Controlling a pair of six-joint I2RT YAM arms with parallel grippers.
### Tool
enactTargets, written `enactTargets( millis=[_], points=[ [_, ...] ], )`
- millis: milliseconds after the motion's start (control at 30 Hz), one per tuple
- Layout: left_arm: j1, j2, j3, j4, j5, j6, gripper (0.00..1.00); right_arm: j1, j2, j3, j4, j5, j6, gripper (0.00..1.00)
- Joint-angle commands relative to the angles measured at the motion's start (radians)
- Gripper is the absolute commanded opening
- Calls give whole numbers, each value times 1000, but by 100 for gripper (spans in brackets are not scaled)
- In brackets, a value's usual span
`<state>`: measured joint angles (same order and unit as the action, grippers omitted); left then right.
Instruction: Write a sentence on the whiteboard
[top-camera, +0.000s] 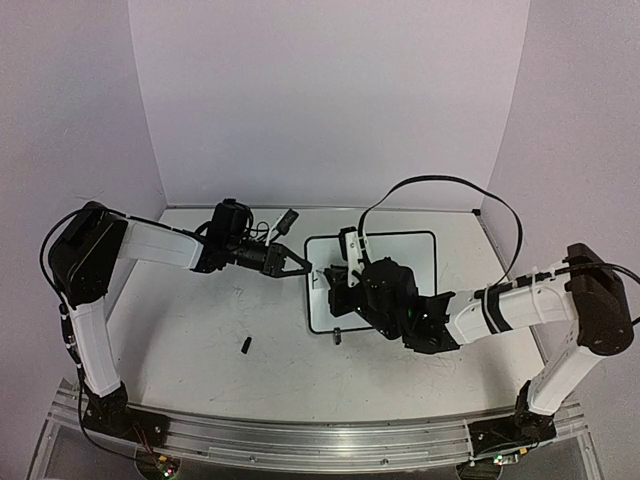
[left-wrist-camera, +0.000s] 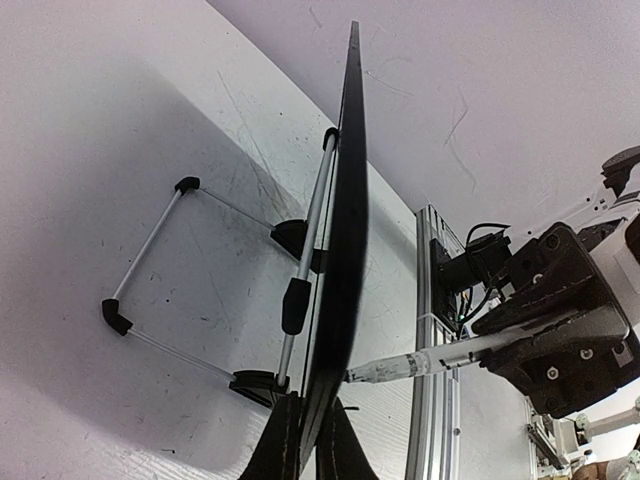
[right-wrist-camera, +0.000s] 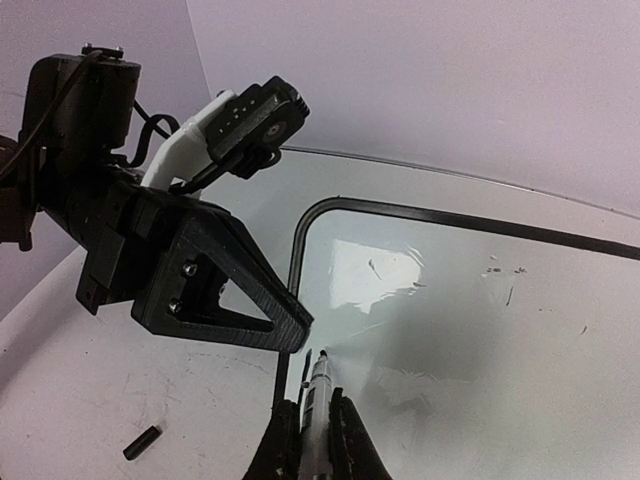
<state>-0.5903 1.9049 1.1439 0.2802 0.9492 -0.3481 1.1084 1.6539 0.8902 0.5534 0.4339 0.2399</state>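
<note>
Right wrist view: a marker (right-wrist-camera: 314, 395) is squeezed in the closed right gripper (right-wrist-camera: 307, 425), its tip at the whiteboard (right-wrist-camera: 450, 330) just ahead, whose edge is pinched by the closed left gripper (left-wrist-camera: 308, 445), so writing seems about to start and slow strokes are needed, above the scratched white table (right-wrist-camera: 100, 400) inside pale walls (right-wrist-camera: 450, 80).

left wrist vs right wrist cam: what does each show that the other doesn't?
Left wrist only: the whiteboard seen edge-on, with the wire stand folded out behind it.
Right wrist only: the board's writing face, with no row of letters on it, just a few small dark specks, and a black cap lying on the table.
Both: the left fingers clamped on the board's edge, and the marker held in the right fingers, its tip at the board's face.
</note>
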Motion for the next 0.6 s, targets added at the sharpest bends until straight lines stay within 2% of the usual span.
enactTargets(
  millis=[0, 567],
  points=[
    [-8, -41, -7, -10, 42, -35, 0, -4, 22, 45, 23, 27, -6, 0],
    [-8, -43, -6, -10, 46, -35, 0, -4, 23, 46, -23, 50, 6, 0]
  ],
)
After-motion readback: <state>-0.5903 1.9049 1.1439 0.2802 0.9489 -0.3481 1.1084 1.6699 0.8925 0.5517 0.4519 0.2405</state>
